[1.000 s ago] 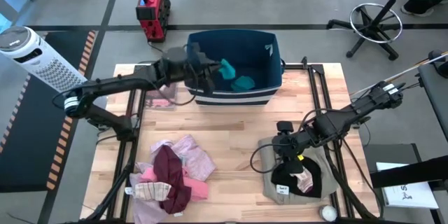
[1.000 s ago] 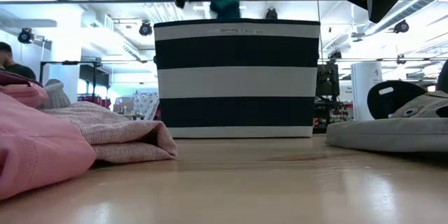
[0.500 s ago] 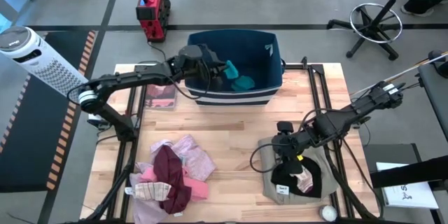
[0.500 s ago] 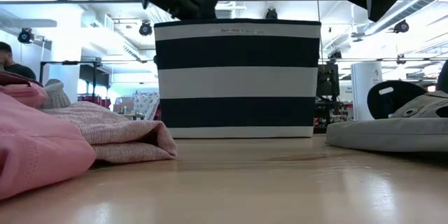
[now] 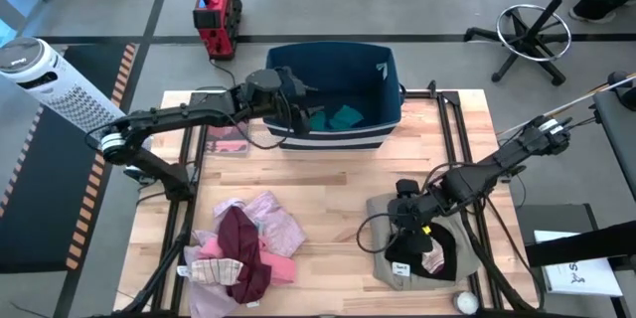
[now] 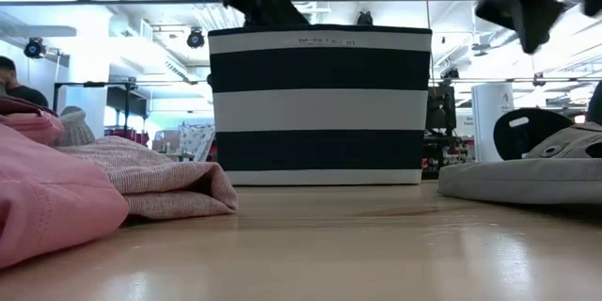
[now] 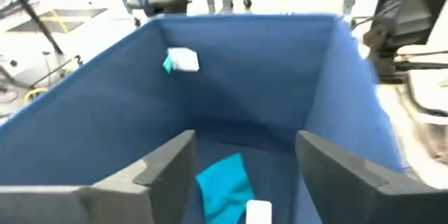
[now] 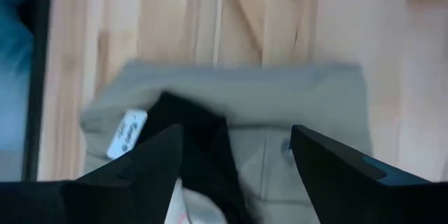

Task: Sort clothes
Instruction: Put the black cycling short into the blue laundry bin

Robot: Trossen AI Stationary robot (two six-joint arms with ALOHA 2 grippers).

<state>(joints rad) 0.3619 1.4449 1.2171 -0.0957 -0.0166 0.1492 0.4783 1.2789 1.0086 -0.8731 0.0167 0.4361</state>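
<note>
Surface: pale wooden surface [image 5: 338, 184] in a workshop with grey floor, office chairs and a white tower fan beyond it.
Teal pieces: two teal garments lie on the bottom of the navy striped bin [image 5: 388, 94] at the far middle of the surface; the left wrist view shows one loose on the bin floor [image 7: 222, 185], touching neither finger.
Near-left pile: maroon piece [image 5: 238, 248], pink pieces [image 5: 273, 221] and a beige striped piece [image 5: 214, 271] lie heaped together on the near left, well apart from both arms.
Near-right pile: a black piece [image 5: 437, 250] rests on the khaki-grey garment [image 5: 383, 263] on the near right.
Progress: as I judge it, sorting is at an early-to-middle stage; two teal pieces are in the bin, while the whole near-left heap and the near-right pair are left to handle.
Left claw: the left claw [image 5: 298, 99] hangs over the bin's left rim, fingers spread wide and empty, the teal pieces below them.
Right claw: the right claw [image 5: 409, 217] hovers just above the black and khaki-grey pile, fingers spread, pinching nothing; whether it touches the fabric I cannot tell.
Other: a flat pink-covered book [image 5: 229, 137] lies left of the bin.
</note>
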